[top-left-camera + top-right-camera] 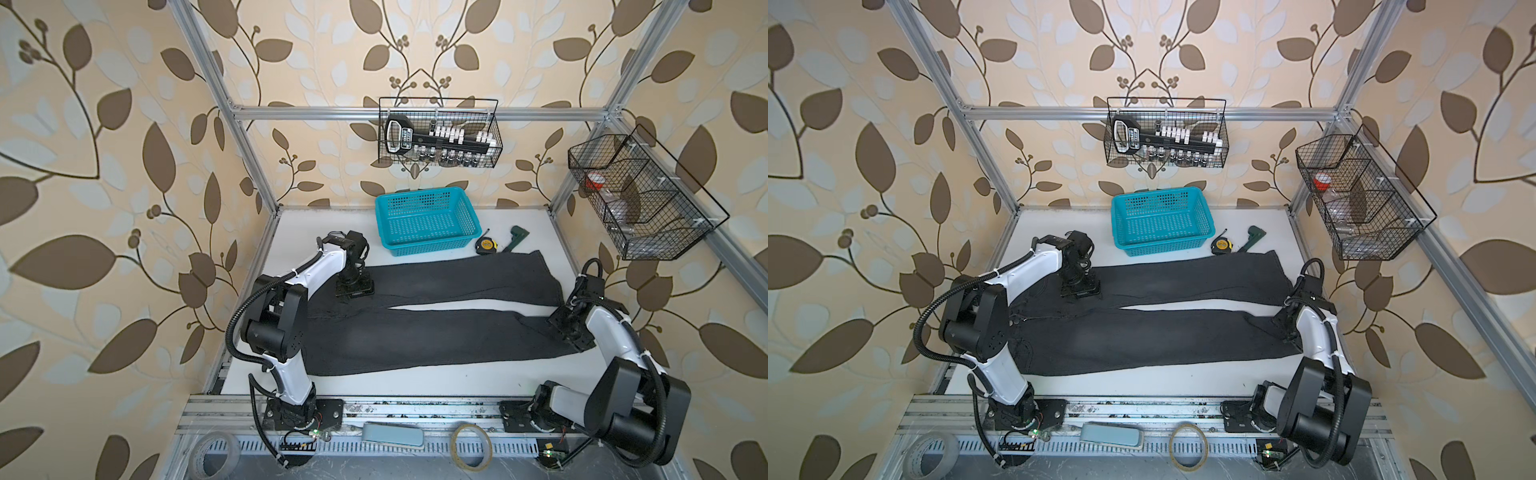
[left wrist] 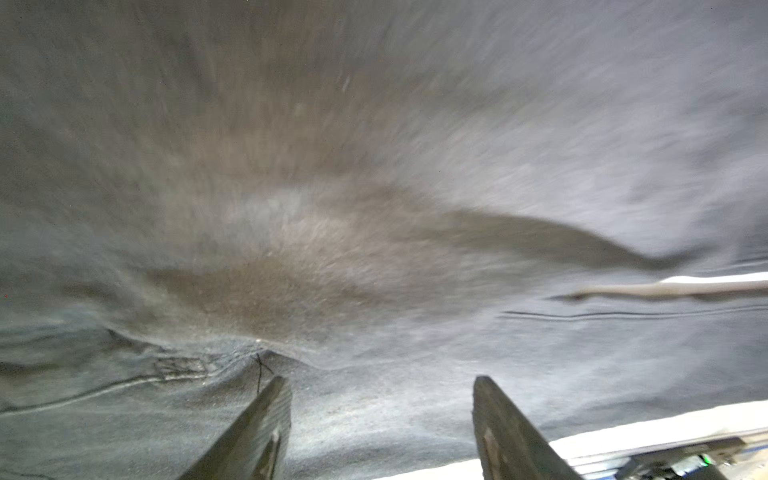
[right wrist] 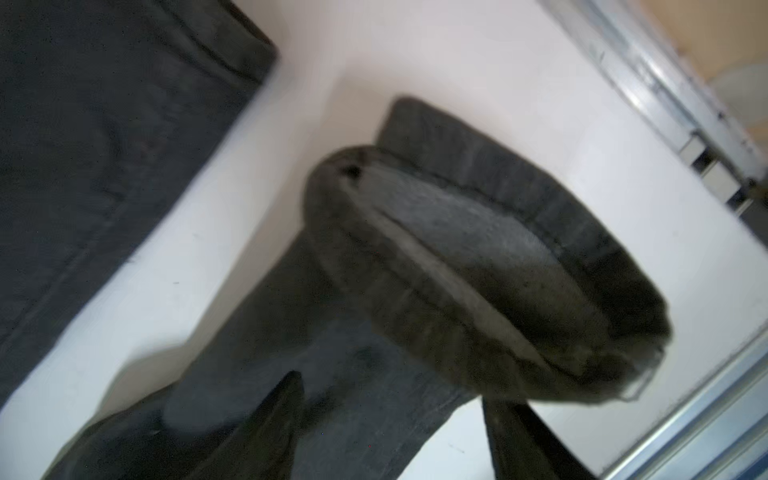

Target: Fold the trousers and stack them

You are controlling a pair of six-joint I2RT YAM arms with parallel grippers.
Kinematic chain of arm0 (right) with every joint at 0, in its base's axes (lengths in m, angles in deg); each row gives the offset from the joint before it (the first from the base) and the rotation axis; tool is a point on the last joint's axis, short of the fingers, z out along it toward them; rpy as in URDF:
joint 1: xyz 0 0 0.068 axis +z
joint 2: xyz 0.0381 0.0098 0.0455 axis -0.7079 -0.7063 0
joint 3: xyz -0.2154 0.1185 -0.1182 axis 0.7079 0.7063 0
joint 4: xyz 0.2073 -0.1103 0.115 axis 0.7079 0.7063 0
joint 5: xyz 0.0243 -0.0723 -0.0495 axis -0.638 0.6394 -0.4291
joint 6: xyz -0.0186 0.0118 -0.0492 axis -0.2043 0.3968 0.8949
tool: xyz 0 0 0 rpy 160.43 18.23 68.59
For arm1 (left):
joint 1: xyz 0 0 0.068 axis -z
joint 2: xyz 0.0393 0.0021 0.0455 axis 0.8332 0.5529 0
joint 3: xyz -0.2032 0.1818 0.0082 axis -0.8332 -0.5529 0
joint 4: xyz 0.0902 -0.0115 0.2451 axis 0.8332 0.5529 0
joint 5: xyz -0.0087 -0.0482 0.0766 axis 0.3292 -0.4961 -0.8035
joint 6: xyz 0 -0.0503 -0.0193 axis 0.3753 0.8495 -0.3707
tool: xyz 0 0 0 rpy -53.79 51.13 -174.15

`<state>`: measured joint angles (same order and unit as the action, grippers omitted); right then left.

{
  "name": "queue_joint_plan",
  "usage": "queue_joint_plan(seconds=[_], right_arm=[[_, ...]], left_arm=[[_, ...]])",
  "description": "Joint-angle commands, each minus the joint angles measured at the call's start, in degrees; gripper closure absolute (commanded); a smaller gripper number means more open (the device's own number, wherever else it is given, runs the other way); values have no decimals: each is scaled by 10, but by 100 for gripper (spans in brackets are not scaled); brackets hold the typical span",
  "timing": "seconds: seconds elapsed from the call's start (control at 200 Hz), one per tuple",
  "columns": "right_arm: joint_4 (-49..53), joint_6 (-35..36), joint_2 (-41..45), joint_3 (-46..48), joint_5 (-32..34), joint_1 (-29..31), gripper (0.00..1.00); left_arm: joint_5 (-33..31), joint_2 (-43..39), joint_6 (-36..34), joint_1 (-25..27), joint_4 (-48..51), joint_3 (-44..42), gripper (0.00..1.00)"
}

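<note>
Progress near zero: dark charcoal denim trousers (image 1: 415, 332) lie unfolded, full length across white desk (image 1: 415, 384), legs slightly parted; all folds and stacking left. Left tool (image 2: 378, 386) spread over far thigh, right tool (image 3: 390, 388) spread at near cuff by desk's right edge. Open room: front strip, far-left corner

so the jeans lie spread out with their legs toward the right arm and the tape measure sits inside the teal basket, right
Not inside: the tape measure lies on the table beside the teal basket, as both top views show. The jeans do lie spread out, legs toward the right arm.
</note>
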<state>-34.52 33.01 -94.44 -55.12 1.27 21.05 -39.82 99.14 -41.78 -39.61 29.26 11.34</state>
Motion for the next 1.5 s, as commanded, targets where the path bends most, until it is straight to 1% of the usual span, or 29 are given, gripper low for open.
queue_joint_plan(seconds=[0.0,0.115,0.14,0.24,0.3,0.4,0.595,0.685,0.88,0.99,1.05,1.15,1.185,1.26,1.28,1.5], right_arm=[[-9,3,1,-55,17,23,26],[-33,18,-50,-82,18,43,24],[-44,21,-61,-86,11,47,24],[-72,21,-107,-100,9,69,23],[-76,6,-132,-99,-2,69,23],[-45,-33,-163,-91,-2,67,23],[-31,-82,-148,-42,4,58,27],[-29,-88,-152,-24,-2,42,30],[-46,-97,-153,25,-4,36,33],[-57,-105,-156,36,-12,46,41],[-57,-105,-155,36,-11,48,50],[-58,-92,-146,36,-16,45,73],[-55,-89,-139,33,-16,46,84],[-47,-81,-112,27,-20,45,98],[-43,-79,-105,24,-21,46,100],[-29,-69,-47,-37,-33,56,100]], left_arm=[[23,-27,-9,-3,25,31,28],[51,-42,-12,-3,7,35,25],[55,-45,-11,-3,4,33,23],[68,-47,-11,-3,-4,25,22],[69,-45,-13,-3,-3,19,22],[59,-47,-18,-3,0,8,22],[50,-42,-24,-3,-2,-11,22],[52,-36,-27,-3,-4,-13,22],[50,-23,-38,-3,-4,-13,22],[51,-17,-42,-3,-2,-12,22],[50,-16,-46,-3,-1,-12,22],[47,-14,-52,-3,3,-13,22],[45,-13,-53,-3,5,-13,23],[45,-14,-53,-3,4,-13,23],[45,-15,-54,-3,4,-13,23],[47,-8,-54,-3,2,-4,23]])
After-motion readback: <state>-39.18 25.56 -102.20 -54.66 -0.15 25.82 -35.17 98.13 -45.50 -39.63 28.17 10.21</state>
